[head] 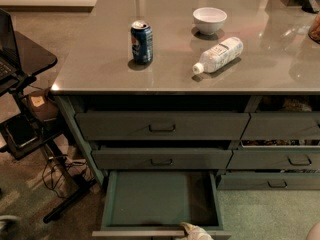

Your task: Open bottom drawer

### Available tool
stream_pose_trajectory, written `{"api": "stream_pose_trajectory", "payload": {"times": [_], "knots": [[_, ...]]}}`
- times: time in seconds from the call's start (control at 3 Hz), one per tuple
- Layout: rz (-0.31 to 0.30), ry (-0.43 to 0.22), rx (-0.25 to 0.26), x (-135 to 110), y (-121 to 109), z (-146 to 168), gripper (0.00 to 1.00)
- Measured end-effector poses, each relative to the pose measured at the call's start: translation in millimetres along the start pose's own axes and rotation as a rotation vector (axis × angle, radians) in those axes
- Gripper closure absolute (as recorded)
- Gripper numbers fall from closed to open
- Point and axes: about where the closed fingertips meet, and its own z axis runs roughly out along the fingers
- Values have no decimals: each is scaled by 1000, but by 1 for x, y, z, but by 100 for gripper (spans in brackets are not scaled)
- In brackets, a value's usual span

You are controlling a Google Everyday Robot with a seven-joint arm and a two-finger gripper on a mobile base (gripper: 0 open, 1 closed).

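The bottom drawer (150,199) is pulled far out from under the counter, showing its flat teal-green inside, which holds nothing. Its front edge (135,232) runs along the bottom of the view. My gripper (196,232) shows only as a pale tip at the bottom edge, right at the drawer's front to the right of its middle. Above it are two taller wide drawer fronts, the upper (161,126) and the middle (161,159), both pushed in.
On the grey countertop (100,64) stand a blue soda can (141,41), a white bowl (209,20) and a lying plastic bottle (218,54). More drawers (295,159) sit to the right. A black laptop stand (22,64) with cables stands on the floor at left.
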Motion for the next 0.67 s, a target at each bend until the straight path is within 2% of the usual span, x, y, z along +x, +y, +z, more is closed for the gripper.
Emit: {"api": "stream_pose_trajectory", "payload": {"times": [0.67], "knots": [[0,0,0,0,0,0,12]]}}
